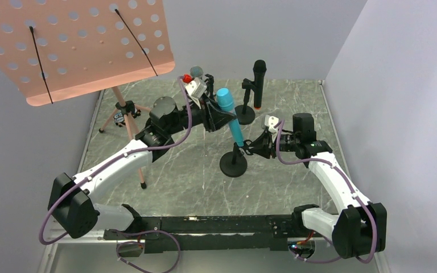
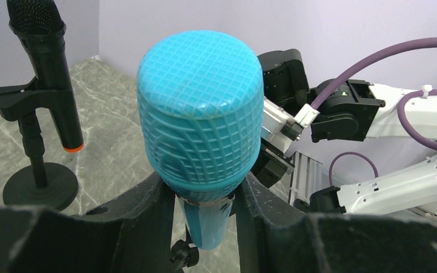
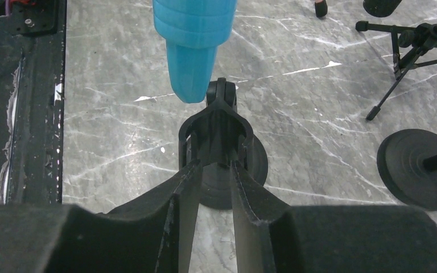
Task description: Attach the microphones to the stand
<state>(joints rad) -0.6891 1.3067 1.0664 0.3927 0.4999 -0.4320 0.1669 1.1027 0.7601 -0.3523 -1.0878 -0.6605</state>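
Observation:
My left gripper (image 1: pixel 221 116) is shut on the bright blue microphone (image 1: pixel 231 120) just below its head (image 2: pixel 200 114) and holds it tilted, tail down. The tail (image 3: pixel 193 62) hangs just above and to the left of the empty black clip (image 3: pixel 216 128) of the near stand (image 1: pixel 234 164). My right gripper (image 1: pixel 257 147) is partly open at that clip from the right side. The all-black microphone with orange end (image 1: pixel 258 79) stands upright in the clip of a second stand (image 1: pixel 244 114). A grey mesh microphone head (image 1: pixel 196 71) shows behind my left gripper, its body hidden.
A pink perforated music stand (image 1: pixel 79 45) on a tripod (image 1: pixel 126 116) fills the back left. The second stand's round base (image 3: pixel 418 168) lies behind the near one. Grey walls close the back and right sides. A black rail (image 1: pixel 205 227) runs along the near edge.

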